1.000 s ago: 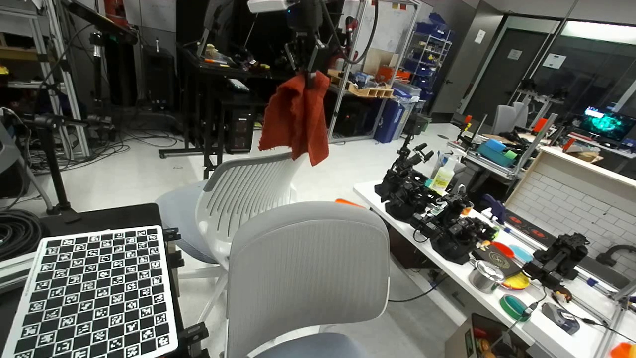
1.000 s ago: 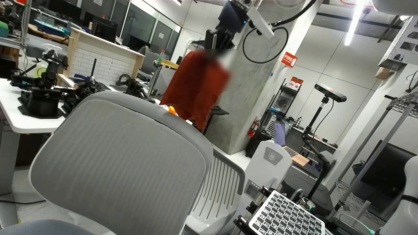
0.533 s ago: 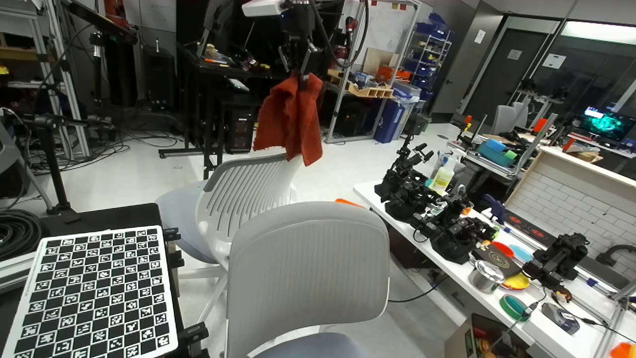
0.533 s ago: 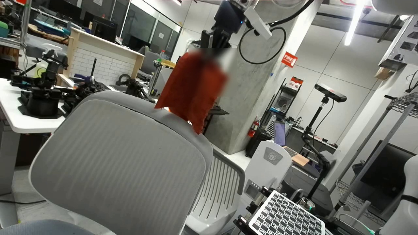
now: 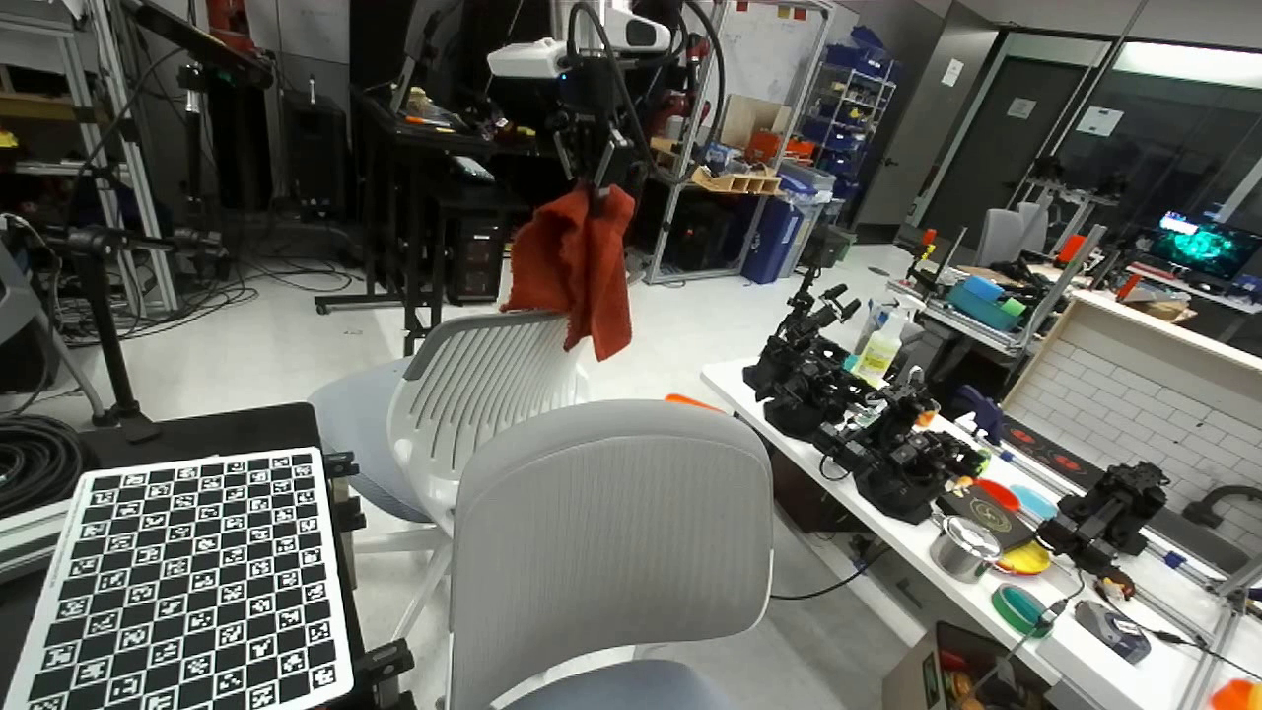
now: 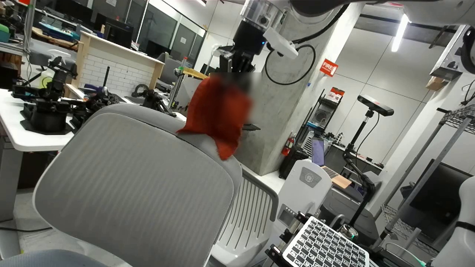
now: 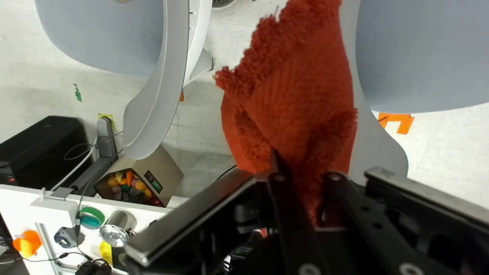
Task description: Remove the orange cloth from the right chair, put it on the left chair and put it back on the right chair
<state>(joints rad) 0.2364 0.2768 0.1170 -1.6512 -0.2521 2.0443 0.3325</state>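
In both exterior views the orange cloth (image 5: 601,281) hangs lower and farther left than a second ago, and the fingers (image 5: 608,163) are lower too. In an exterior view its hem now hides more of the left chair (image 5: 483,385) at the top right end. More of the white arm (image 6: 438,13) shows.

The arm (image 5: 613,30) is white, its wrist (image 6: 249,37) black with a tiny blue light (image 6: 264,43). A black cable (image 6: 316,35) curves beside a white oblong housing (image 6: 281,43). The black claw (image 7: 305,178) has round screws (image 7: 310,269) and silvery side bars (image 7: 191,217).
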